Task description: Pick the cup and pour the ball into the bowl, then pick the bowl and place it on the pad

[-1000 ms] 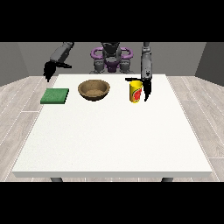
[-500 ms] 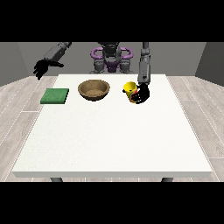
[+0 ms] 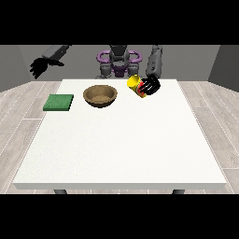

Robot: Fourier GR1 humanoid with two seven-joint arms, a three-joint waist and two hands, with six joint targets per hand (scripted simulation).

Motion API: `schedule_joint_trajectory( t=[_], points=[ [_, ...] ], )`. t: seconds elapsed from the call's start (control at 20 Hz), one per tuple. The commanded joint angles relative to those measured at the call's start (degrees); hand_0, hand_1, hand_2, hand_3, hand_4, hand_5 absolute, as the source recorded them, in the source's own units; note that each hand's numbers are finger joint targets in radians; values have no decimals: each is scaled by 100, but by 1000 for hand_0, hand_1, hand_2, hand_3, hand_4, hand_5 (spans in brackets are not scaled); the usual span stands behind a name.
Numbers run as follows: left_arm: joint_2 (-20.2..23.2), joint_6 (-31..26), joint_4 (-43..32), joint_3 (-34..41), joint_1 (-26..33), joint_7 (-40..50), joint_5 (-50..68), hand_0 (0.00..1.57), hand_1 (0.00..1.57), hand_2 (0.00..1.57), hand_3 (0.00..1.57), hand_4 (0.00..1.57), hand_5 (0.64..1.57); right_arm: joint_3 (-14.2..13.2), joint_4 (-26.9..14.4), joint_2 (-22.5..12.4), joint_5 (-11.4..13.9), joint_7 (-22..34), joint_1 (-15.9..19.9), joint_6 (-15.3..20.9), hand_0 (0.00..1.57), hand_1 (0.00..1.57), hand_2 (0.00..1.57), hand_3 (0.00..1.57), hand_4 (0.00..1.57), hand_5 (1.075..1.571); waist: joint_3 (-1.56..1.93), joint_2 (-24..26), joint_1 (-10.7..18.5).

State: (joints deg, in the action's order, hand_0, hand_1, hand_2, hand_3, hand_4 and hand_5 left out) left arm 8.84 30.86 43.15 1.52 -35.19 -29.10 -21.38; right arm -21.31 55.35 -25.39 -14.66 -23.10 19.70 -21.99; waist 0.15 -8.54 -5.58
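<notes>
Black fingers (image 3: 150, 85) of the hand at the view's right (image 3: 151, 86) were curled round a yellow cup (image 3: 137, 86), holding it clear of the white table (image 3: 121, 140). The cup was tipped well over, its mouth pointing toward the view's left and toward the wooden bowl (image 3: 100, 95), though it hung beside the bowl and not above it. The cup showed a bright yellow body with a red band or marking near where the fingers crossed it. No ball could be made out, either in the cup or in the bowl.

The bowl was brown, round and shallow, with a darker inside, and stood upright on the far part of the table, left of the cup. Further left lay the green pad (image 3: 59, 102), a flat square close to the table's left edge and apart from the bowl.

The hand at the view's left (image 3: 40, 66) hung in the air beyond the table's far left corner, its fingers spread loosely and pointing downward, holding nothing.
</notes>
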Motion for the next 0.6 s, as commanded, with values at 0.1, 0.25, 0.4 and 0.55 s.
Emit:
schedule_joint_trajectory(
  t=[0.1,0.25,0.4,0.55],
  points=[
    [-107,200,40,-861,-129,1368,-1152,1395,1395,1571,1571,1113,1567,-58,-693,-60,105,-71,-391,-93,0,0,136,0,0,1560,-5,841,296],
    [-112,265,-87,-1284,-450,2132,-1899,1367,1367,1571,1571,1114,1566,-26,-876,47,223,-224,-371,76,0,0,0,0,0,1558,-3,981,473],
    [-524,311,52,-1764,-417,2558,-2489,1346,1346,1571,1571,1048,1569,-223,-1214,-197,191,-260,-215,157,0,0,0,0,0,1560,-6,1029,818],
    [-715,171,244,-1919,-260,3043,-2834,1346,1346,1571,1571,1048,1569,-66,-1288,27,316,-371,-461,214,0,0,83,0,0,1554,-11,1286,801]
  ],
)
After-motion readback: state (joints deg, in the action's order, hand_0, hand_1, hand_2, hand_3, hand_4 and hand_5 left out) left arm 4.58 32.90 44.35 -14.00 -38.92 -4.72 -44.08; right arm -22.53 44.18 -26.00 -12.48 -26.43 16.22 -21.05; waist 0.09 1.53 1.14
